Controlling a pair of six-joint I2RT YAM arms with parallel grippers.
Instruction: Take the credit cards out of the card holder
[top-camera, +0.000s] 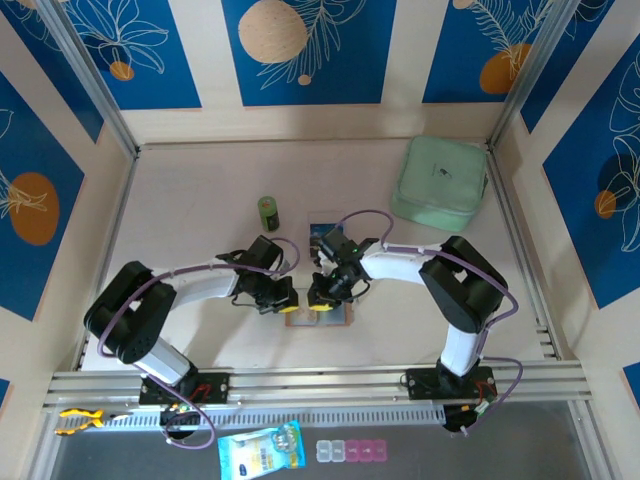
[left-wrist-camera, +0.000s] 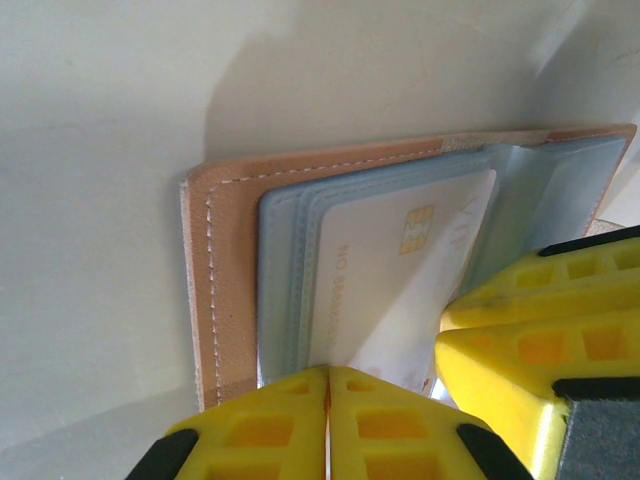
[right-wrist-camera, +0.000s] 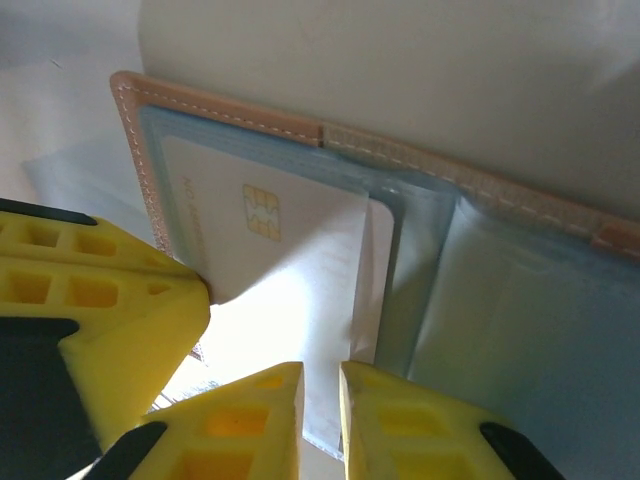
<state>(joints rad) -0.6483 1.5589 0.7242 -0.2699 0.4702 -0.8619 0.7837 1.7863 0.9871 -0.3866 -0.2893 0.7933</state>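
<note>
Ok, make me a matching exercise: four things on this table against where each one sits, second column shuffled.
Things:
1. mint-green case
2. small green cylinder
3. card holder
4. credit card

Places:
A. in a grey pocket, chip showing
B. far right corner of the table
C. lying open near the front middle
D. mid-table, beyond the card holder

Pairs: 1-B, 2-D, 3-C, 4-A

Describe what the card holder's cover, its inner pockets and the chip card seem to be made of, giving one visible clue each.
The card holder cover looks like matt tan leather or imitation leather: pale stitching runs along its edge. The inner pockets seem a grey-blue synthetic sheet, with thin layered edges. The chip card is probably glossy pale plastic: thin, with a gold chip.
</note>
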